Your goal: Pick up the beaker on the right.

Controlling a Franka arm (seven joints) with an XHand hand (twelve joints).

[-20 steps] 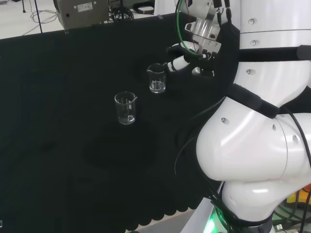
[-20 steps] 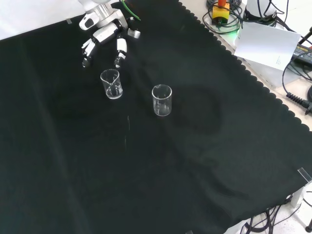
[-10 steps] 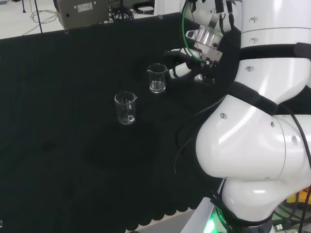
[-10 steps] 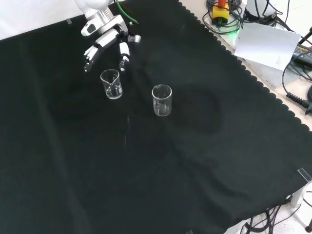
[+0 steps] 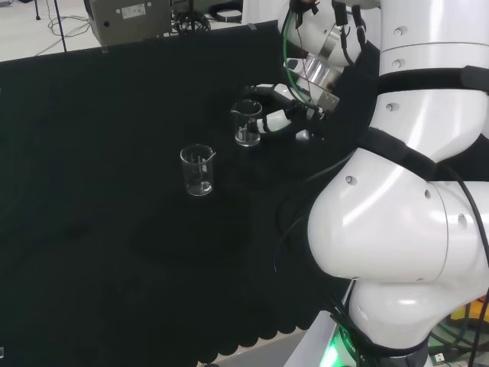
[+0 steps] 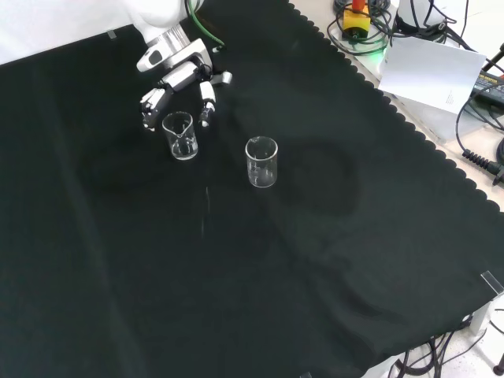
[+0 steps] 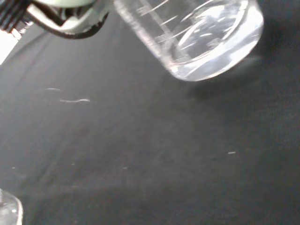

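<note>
Since the earlier frames the hand (image 6: 180, 77) had come down and fwd toward the target beaker (image 6: 179, 135), fingers now reaching to either side of it instead of hovering behind. Front view: one finger (image 6: 148, 105) sat just left of the glass and another (image 6: 207, 105) just right, both fairly straight and spread, not wrapped round it, so the hand read as released, nothing grasped; contact w/ the glass couldn't be confirmed. Head view: same beaker (image 5: 246, 124) stood upright on the black cloth (image 5: 114, 191), w/ the hand (image 5: 281, 107) just beside its right side; fingertips overlapped the rim area but touch vs. gap was hard to tell, and the palm was partly hidden behind cables and the white arm link (image 5: 412, 153). Second beaker (image 6: 261, 161) stood upright, apart from the first, lower right in front view; in head view it (image 5: 198, 170) was lower left of the target. Neither glass had shifted. Wrist view: target beaker base (image 7: 206, 42) close and large, its upper part cut off at the frame edge, a blurred white part of the hand (image 7: 65, 16) beside it; a sliver of glass (image 7: 8, 211) at one corner, too cropped to identify for sure. Contents of either beaker unclear.
</note>
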